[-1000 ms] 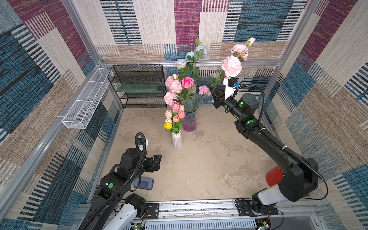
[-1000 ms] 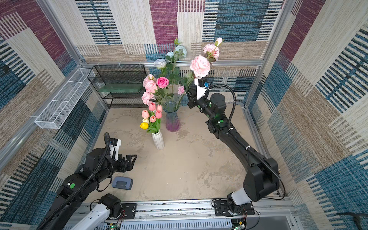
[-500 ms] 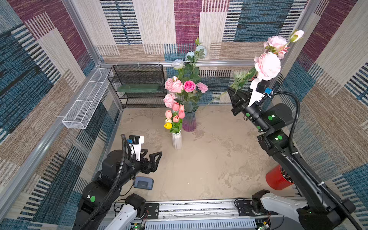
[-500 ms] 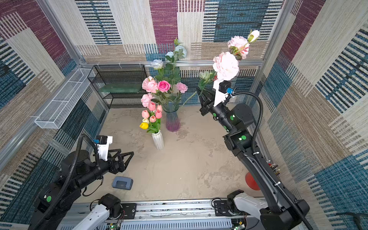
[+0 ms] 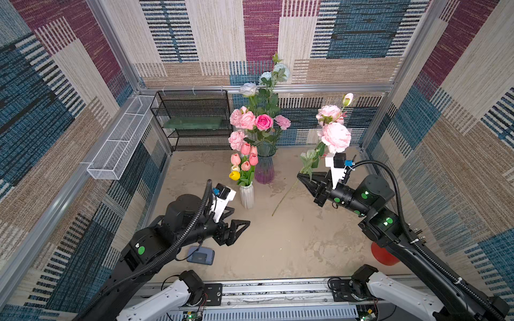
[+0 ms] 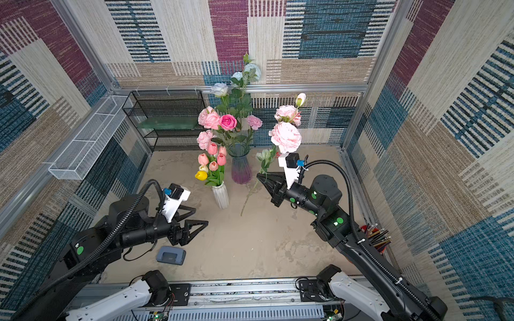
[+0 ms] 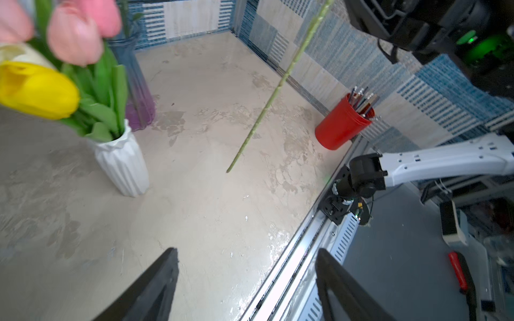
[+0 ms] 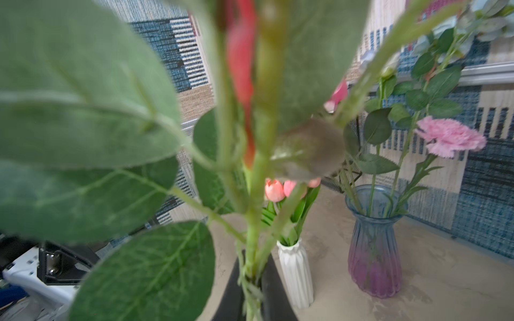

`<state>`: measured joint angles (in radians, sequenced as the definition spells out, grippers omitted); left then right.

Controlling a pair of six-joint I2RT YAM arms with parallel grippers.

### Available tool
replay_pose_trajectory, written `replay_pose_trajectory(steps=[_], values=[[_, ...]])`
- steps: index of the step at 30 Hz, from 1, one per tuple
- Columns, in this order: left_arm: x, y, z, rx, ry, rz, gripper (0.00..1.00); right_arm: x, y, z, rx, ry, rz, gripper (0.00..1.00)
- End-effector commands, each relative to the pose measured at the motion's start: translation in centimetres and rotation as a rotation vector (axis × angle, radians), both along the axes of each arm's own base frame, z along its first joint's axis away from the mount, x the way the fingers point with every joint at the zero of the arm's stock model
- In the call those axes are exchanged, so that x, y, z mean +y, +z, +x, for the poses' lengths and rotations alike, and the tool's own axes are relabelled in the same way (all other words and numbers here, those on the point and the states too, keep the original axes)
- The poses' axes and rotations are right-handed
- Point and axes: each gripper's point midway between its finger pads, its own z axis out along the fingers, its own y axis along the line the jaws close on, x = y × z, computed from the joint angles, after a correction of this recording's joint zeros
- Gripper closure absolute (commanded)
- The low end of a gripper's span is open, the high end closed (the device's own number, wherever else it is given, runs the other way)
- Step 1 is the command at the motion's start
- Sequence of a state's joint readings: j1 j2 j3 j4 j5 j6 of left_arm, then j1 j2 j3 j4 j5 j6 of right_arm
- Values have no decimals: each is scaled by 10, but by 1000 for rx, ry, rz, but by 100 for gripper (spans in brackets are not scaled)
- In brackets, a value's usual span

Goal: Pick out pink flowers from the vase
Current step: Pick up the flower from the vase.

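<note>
My right gripper (image 5: 301, 178) (image 6: 261, 178) (image 8: 251, 280) is shut on the green stem of a pale-pink peony spray (image 5: 335, 137) (image 6: 286, 137), held in the air to the right of the blue-purple glass vase (image 5: 264, 166) (image 6: 241, 166) (image 8: 374, 250). The stem's bare end (image 5: 283, 198) (image 7: 274, 94) hangs free above the floor. Pink flowers (image 5: 247, 120) and a hot-pink rose (image 5: 264, 121) stand in the vase with pale blue-white roses. My left gripper (image 5: 240, 215) (image 6: 200, 215) (image 7: 246, 251) is open and empty, in front of a white vase (image 5: 247, 196) of tulips.
A red cup of pencils (image 7: 340, 126) (image 6: 375, 236) stands by the right wall. A small grey-blue device (image 5: 200, 255) lies under my left arm. A black wire shelf (image 5: 194, 119) and a white mesh basket (image 5: 119, 139) are at the back left.
My right arm has drawn back and down from the vase with the peony spray, whose stem now hangs clear. My left arm has swung toward the middle.
</note>
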<state>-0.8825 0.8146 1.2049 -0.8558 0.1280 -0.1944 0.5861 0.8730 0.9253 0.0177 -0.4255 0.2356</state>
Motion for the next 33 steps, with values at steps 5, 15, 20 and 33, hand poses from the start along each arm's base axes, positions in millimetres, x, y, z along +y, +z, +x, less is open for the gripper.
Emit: replay_pose_trajectory(steps=[5,15,20,33], values=[[-66,-1,-15,-260,-183,58,19,8,-6,-29,70,102,69,100],[-92,-4,-26,-444,-297,-101,20,7,1,-80,26,243,140,100],[-104,-14,-35,-418,-364,-111,25,3,-1,-89,13,251,157,100],[-113,-18,-25,-326,-296,-121,84,4,1,-97,-24,289,178,100]])
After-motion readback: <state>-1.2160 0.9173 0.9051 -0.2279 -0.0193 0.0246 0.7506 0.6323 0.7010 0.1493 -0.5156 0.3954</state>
